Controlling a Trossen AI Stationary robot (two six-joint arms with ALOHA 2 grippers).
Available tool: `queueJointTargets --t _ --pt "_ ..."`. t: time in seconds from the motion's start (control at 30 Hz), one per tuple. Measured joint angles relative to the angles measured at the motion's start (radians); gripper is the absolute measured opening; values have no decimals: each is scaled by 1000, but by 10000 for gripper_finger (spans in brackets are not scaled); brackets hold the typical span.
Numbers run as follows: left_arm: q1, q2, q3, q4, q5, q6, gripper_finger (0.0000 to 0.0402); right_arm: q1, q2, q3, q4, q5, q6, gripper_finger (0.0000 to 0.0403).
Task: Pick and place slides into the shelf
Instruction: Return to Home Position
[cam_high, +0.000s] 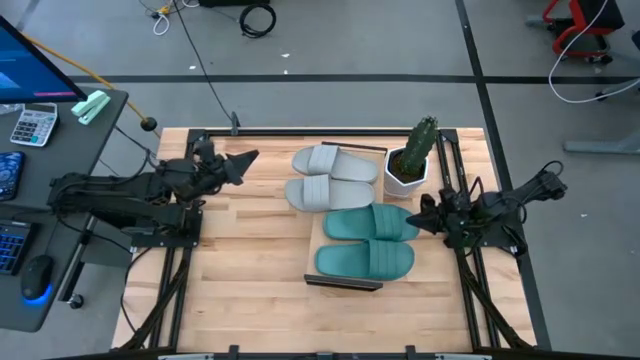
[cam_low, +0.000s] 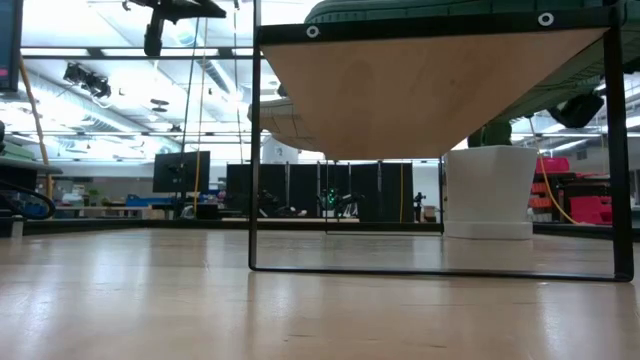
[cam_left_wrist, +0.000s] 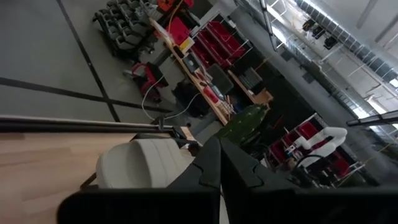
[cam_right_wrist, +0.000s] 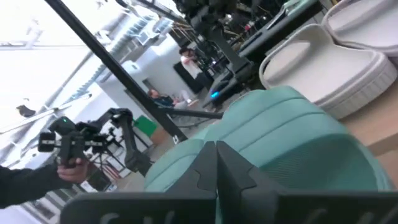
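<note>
Two rubbery grey slides (cam_high: 322, 192) lie far, two ribbed green slides (cam_high: 366, 260) near, on the light-wood shelf (cam_high: 316, 238). The left end effector (cam_high: 243, 161), over the counter (cam_high: 250, 250)'s left, and the right end effector (cam_high: 418, 216), beside the green slides, are closed and empty.

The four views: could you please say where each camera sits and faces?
High view: overhead, straight down on the shelf, an arm at each side.
Low view: tabletop height, level under the shelf toward the white pot; left gripper dark at the top left.
Left wrist view: past the shut left gripper toward a grey slide.
Right wrist view: past the shut right gripper onto a teal slide.
Both wrist views show grey slides.
</note>
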Motion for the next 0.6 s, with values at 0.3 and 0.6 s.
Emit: queueJointTargets --t 0.3,0.6 --pt "0 93 0 63 0 -24 22 -72 0 -78 153 -65 -41 0" --pt "28 113 0 66 0 -25 5 -394 0 -88 202 -406 -24 0"
